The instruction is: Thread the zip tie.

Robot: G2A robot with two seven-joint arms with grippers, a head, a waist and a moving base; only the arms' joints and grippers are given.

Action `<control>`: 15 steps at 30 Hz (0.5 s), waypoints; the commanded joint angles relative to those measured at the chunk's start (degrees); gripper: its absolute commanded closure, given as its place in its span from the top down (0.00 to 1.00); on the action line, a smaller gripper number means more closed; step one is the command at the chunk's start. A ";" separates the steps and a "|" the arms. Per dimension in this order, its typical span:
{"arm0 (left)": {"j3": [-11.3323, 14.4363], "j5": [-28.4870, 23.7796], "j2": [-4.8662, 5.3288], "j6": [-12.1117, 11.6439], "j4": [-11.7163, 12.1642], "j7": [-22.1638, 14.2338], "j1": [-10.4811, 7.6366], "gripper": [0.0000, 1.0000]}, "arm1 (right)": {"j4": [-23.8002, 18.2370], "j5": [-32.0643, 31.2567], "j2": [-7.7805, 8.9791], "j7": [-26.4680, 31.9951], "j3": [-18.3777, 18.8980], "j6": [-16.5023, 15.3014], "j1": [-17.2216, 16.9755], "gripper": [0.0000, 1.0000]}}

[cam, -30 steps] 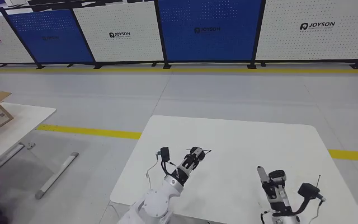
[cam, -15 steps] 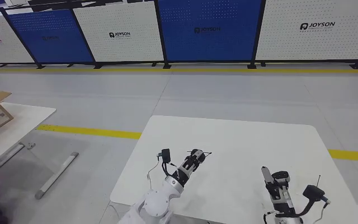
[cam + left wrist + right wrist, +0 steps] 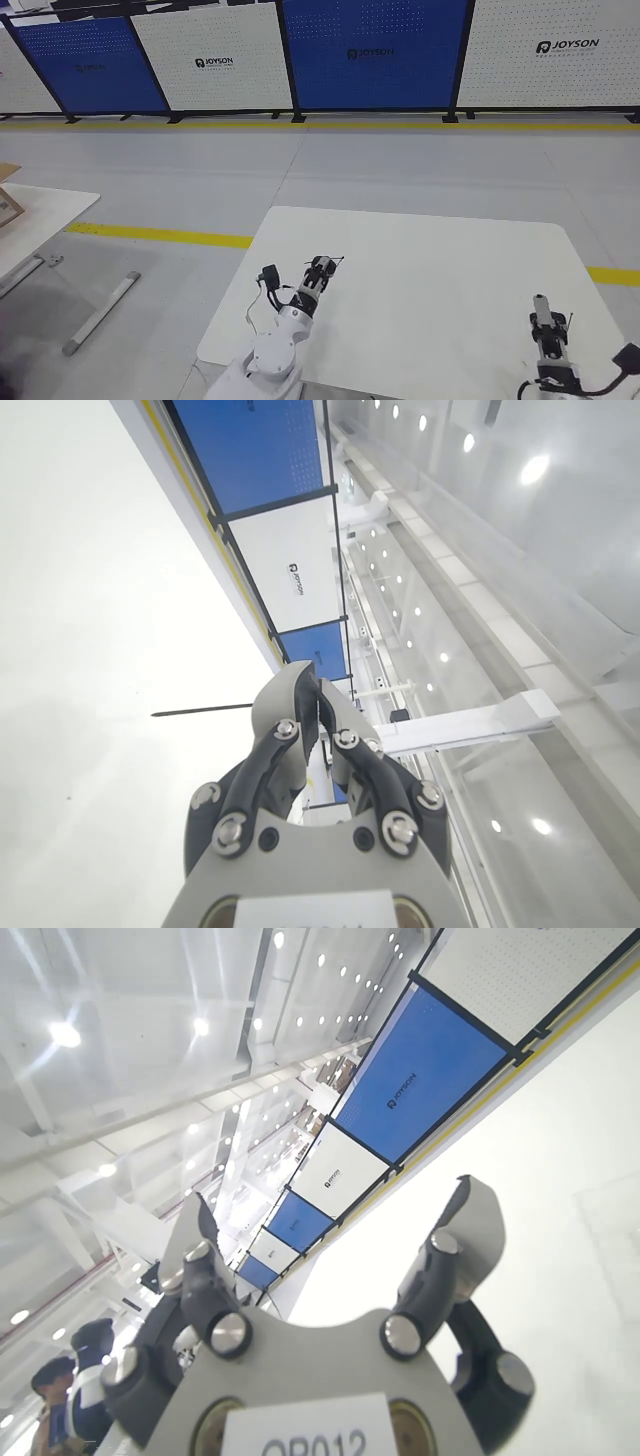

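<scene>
Fingers (image 3: 280,705) of the left gripper (image 3: 316,678) are pressed together, and we read them as pinching the zip tie (image 3: 200,710). This thin black strip leaves the closed pads crosswise, its long axis at roughly a right angle to the line of the fingers, and ends in a free pointed tip above the white table (image 3: 75,575). In the top view we find the left gripper (image 3: 321,266) over the left half of the table (image 3: 430,240). There the zip tie (image 3: 337,260) shows as a short dark line running from the fingertips toward the table's middle, that is, toward the other arm's side. We see the right gripper (image 3: 327,1190) with its fingers (image 3: 475,1218) spread wide and nothing between them. In the top view the right gripper (image 3: 540,305) stands near the table's right corner on the robot's side, well apart from the strip. The left arm is thus by far the nearer, being in contact with the tie. We cannot tell where the tie's locking head lies: it is hidden at the pads or too small to make out. We judge that the coming move turns on one relation: the free tip points toward the open right gripper, so that arm would approach along the strip's own axis to meet the tip.
</scene>
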 commanded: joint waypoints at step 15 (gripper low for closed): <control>0.53 -1.83 -0.19 0.38 1.30 -2.35 -0.78 0.00 | -0.22 1.17 -0.06 -0.29 0.42 0.29 -0.20 1.00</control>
